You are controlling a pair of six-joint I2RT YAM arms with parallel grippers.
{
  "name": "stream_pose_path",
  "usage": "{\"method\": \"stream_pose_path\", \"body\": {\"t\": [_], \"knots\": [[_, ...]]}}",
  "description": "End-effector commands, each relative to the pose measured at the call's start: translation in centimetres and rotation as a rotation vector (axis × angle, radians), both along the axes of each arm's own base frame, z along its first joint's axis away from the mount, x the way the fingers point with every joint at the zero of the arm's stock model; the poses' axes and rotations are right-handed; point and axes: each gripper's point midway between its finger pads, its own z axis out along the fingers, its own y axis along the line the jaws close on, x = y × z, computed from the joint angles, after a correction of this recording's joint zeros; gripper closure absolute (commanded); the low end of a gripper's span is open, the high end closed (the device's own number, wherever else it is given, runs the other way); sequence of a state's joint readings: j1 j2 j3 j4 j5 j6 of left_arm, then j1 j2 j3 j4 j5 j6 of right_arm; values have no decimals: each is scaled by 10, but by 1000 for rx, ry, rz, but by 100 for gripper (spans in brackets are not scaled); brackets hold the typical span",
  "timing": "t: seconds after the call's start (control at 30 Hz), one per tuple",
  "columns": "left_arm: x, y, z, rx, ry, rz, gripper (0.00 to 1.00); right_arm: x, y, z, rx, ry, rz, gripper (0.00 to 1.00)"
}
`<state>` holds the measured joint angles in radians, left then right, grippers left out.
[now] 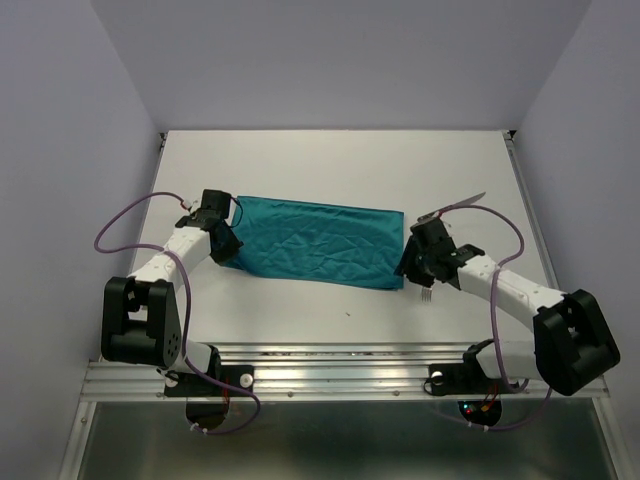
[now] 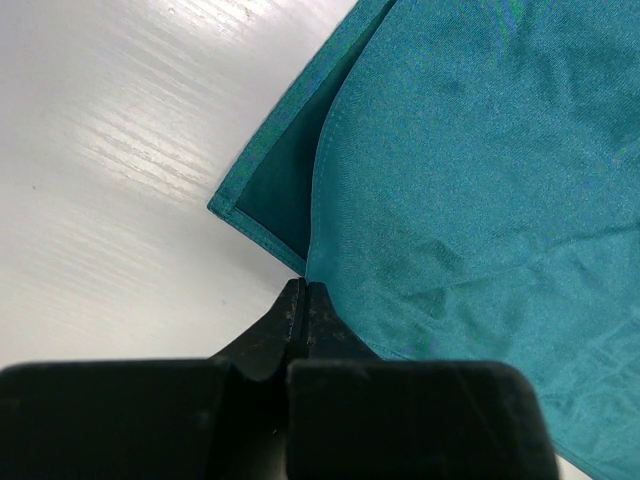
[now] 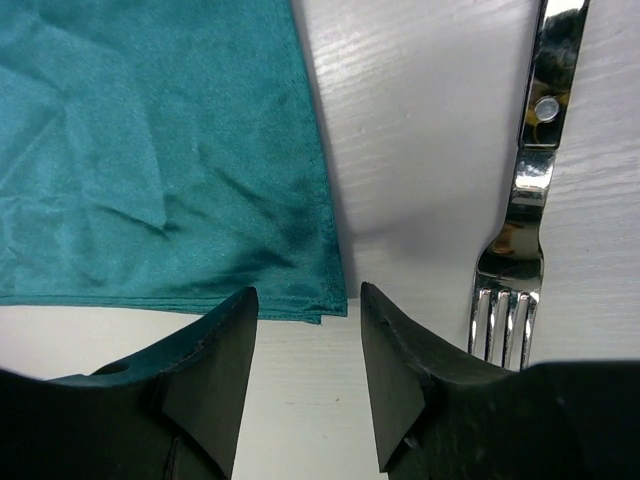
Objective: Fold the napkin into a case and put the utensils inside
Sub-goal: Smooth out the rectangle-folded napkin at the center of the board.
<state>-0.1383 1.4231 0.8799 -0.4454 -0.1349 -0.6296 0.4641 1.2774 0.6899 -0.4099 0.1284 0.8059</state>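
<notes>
The teal napkin (image 1: pixel 320 243) lies folded into a wide rectangle in the middle of the table. My left gripper (image 1: pixel 226 250) is at its near left corner. In the left wrist view the gripper (image 2: pixel 302 288) is shut, with the raised corner of the napkin's upper layer (image 2: pixel 480 150) ending between its tips; the lower layer lies flat beside it. My right gripper (image 1: pixel 408 268) is open just above the napkin's near right corner (image 3: pixel 150 150), its fingers (image 3: pixel 305 295) astride that corner. The silver fork (image 3: pixel 525 220) lies right of it, tines toward me (image 1: pixel 427 296). A silver blade tip (image 1: pixel 476 196) shows behind the right arm.
The white table (image 1: pixel 330 160) has walls on the left, right and back. A metal rail (image 1: pixel 340 365) with both arm bases runs along the near edge. Purple cables loop beside each arm.
</notes>
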Motion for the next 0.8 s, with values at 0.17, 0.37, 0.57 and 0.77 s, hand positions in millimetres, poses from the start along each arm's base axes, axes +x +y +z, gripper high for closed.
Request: {"method": "stream_pose_path", "body": {"t": [0.17,0.37,0.57,0.77], "knots": [[10,-4,22,0,-63,-13,100,-2,11,-21,63,32,8,54],[11,-4,24,0,-68,-14,100,-4,8,-26,51,39,1,62],[11,-5,25,-3,-70,-17,100,-2,8,-24,49,30,1,73],[11,-6,27,-4,-75,-21,100,-1,7,-24,40,28,1,82]]}}
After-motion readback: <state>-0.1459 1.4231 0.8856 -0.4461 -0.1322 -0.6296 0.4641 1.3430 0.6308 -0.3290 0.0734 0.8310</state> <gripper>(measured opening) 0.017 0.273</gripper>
